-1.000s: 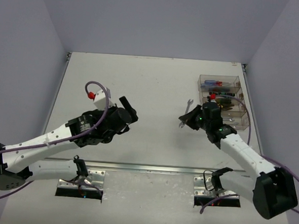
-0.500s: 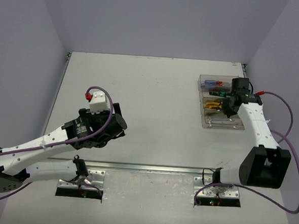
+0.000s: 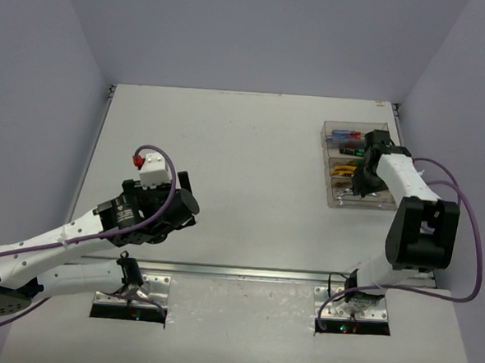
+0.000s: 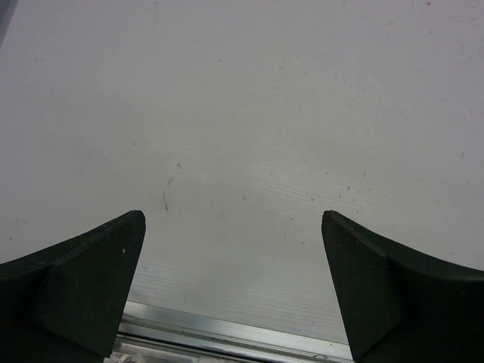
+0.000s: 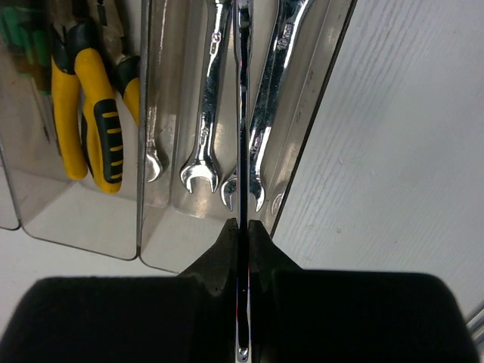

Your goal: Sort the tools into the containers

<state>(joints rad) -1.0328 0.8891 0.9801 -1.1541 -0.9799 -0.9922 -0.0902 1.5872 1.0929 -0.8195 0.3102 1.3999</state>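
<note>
The containers (image 3: pixel 330 199) are a row of clear smoky bins at the table's right. My right gripper (image 5: pixel 242 225) is shut on a silver wrench (image 5: pixel 242 113), held edge-on over the nearest bin (image 5: pixel 318 113). Two wrenches (image 5: pixel 206 113) lie in that bin. Yellow-handled pliers (image 5: pixel 83 113) lie in the bin beside it, and a green handle (image 5: pixel 11 30) shows further left. From above, my right gripper (image 3: pixel 359 182) hangs over the bins' near end, with blue and red screwdrivers (image 3: pixel 344 136) in the farthest bin. My left gripper (image 4: pixel 233 227) is open over bare table, its fingers (image 4: pixel 91 280) wide apart.
A metal rail (image 4: pixel 227 333) runs along the table's near edge just below the left gripper (image 3: pixel 185 203). Grey walls close the table on three sides. The right arm's purple cable (image 3: pixel 463 203) loops out past the bins.
The right arm swung from the mid-right table to above the bins, carrying the wrench, then settled over the nearest bin. The left arm moved to the left.
</note>
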